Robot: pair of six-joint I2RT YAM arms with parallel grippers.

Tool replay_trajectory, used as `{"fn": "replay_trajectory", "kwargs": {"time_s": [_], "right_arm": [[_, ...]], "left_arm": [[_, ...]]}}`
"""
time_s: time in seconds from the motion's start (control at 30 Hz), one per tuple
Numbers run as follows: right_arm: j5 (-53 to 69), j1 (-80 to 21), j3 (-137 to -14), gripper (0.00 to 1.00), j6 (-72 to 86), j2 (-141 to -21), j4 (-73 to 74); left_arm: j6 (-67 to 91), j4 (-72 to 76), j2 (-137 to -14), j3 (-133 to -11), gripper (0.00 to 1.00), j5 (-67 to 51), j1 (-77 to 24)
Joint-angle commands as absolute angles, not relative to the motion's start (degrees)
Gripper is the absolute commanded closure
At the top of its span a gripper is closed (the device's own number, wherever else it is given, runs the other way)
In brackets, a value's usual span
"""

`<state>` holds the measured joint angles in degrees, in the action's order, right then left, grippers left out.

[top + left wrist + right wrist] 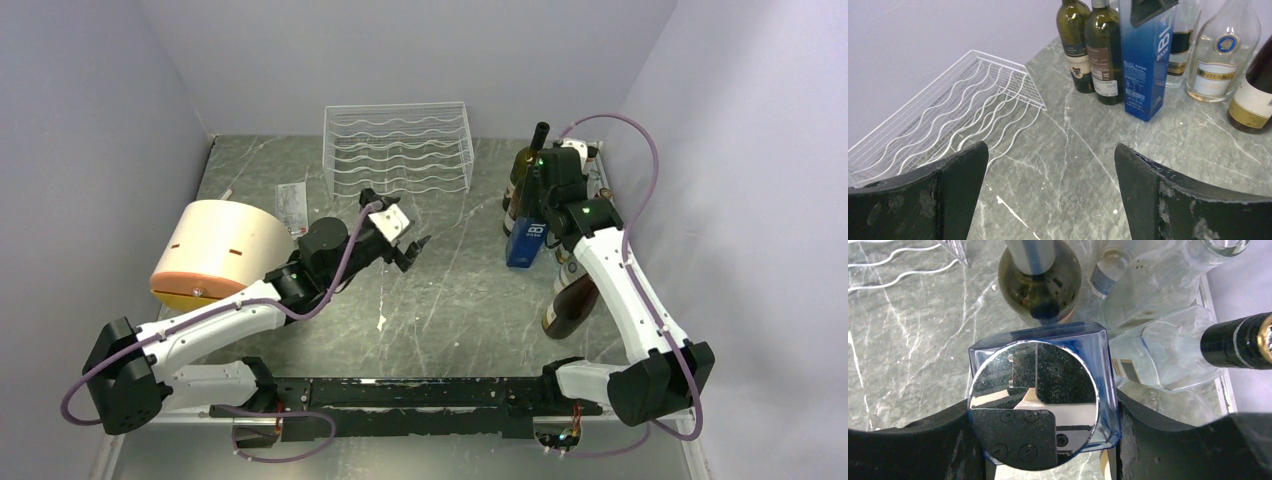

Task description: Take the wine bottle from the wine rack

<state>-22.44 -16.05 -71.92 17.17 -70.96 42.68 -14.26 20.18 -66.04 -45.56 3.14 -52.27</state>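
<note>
**Rack bare; right gripper clamped on blue bottle at right**

- Wine rack (398, 148): far centre of table (450, 310), every wavy tier empty.
- Blue square bottle (525, 243): upright on the table at far right, well apart from the rack. It is packed in with green wine bottles (1103, 50) and clear bottles (1220, 55). Probably the task's bottle, already off the rack.
- Handling, my read: likely glass, so heavy, rigid, slick and breakable. The flat sides seat the pads better than a round body would. Hold it high, just under the mirrored cap (1034, 400). The neighbours are close, so tipping or knocking one is the risk.
- Right gripper (1043, 440): arm runs along the right edge, wrist angled in over the cap. One finger presses each flat side, closed on the blue bottle.
- Left gripper (1050, 200): arm reaches to mid-table, just near of the rack. Jaws spread wide, holding nothing, touching nothing.
- Cream drum (215, 250) sits at left, uninvolved.
</note>
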Motion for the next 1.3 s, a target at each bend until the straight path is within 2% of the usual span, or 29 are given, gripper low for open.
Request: {"fn": "replay_trajectory", "kwargs": {"time_s": [0.0,0.2,0.3,0.43,0.57,0.67,0.8,0.9,1.27], "right_arm": [[-22.01,-13.85,-74.69,1.00,15.74,-70.30,34.10],[-21.01,-13.03,-73.18,0.98,15.17,-70.94,32.86],[-20.00,-12.87,-72.92,0.87,15.18,-71.36,32.61],[-20.14,-12.77,-71.86,0.80,15.44,-71.49,32.51],[-19.51,-12.73,-70.80,0.67,15.60,-71.99,32.35],[-19.32,-12.70,-71.16,0.49,15.40,-72.44,33.25],[-18.02,-12.73,-70.91,0.17,15.12,-70.69,32.95],[-17.20,-12.71,-71.04,0.02,14.95,-69.23,33.00],[-2.90,-13.02,-72.47,0.00,10.74,-58.14,30.99]], "left_arm": [[-13.40,23.05,-64.36,-45.93,0.00,4.14,-50.80],[-12.34,23.12,-63.91,-45.87,0.01,3.43,-49.48],[-11.86,23.21,-63.96,-45.87,0.00,3.13,-48.87],[-11.11,23.15,-64.00,-45.93,0.01,2.55,-47.88],[-10.99,23.20,-64.44,-45.95,0.01,2.64,-47.15],[-10.66,23.08,-64.60,-46.03,0.00,2.65,-46.50],[-10.46,23.44,-64.84,-45.75,0.00,3.19,-45.94],[-9.82,22.96,-65.11,-46.05,0.01,4.22,-45.50],[-5.47,15.05,-61.81,-53.12,0.01,15.12,-38.79]]}}
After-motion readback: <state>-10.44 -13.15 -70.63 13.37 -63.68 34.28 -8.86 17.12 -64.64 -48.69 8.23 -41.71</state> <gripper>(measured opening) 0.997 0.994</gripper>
